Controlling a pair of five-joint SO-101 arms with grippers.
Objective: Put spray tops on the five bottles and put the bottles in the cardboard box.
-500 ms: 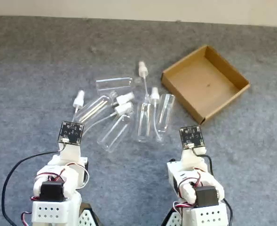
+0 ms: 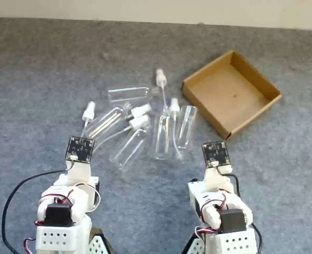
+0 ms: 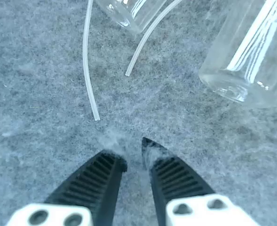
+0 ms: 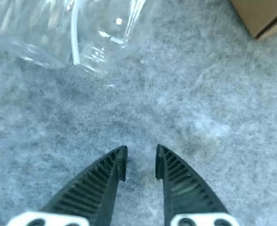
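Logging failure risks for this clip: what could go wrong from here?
1. The clear bottles lie on their sides, packed close with the spray tops; grabbing one may roll or shove its neighbours.
2. Thin dip tubes trail loose near the left tool; they could snag or bend.
3. The cardboard box sits far on the right, probably a long reach for the left tool.

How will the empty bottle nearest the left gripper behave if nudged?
The clear bottle lies on its round side, so it probably rolls. It looks empty, likely light; its glossy wall may slip in a grip.
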